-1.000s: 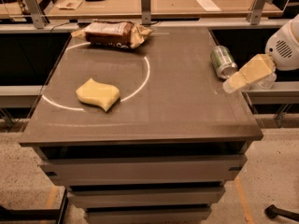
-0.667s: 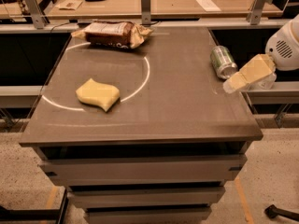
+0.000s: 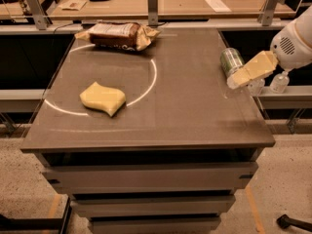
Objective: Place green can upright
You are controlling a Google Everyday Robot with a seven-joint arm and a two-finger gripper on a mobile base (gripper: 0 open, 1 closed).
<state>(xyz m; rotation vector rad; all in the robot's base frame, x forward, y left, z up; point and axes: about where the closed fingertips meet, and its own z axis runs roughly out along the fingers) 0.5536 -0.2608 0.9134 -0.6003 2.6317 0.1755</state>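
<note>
1. A robot's gripper (image 3: 242, 76) reaches in from the right over the grey counter (image 3: 185, 116). Its pale tip is close to the near end of the green can (image 3: 230, 60), and the gripper is open, not clamped on the can.
2. The green can lies on its side close to the counter's right edge, not yet upright. It is well apart from the yellow sponge (image 3: 102, 97) on the left and the chip bag (image 3: 119, 34) at the back.
3. The likeliest upset is a roll. A round can lying this near the edge could be sent off the right side by a glancing push, down towards the clear bottles (image 3: 280, 82) just beyond the counter.
4. A second risk appears to lie in the grip. If the gripper meets the can near one end, the can may pivot or slip as it is tipped up. If it is let go while tilted, it could topple back onto its side.
5. As for containers, nothing shows whether the can is sealed or what it holds. The chip bag lies flat with its contents hidden. The clear bottles stand partly behind the gripper, and what is in them cannot be made out.
</note>
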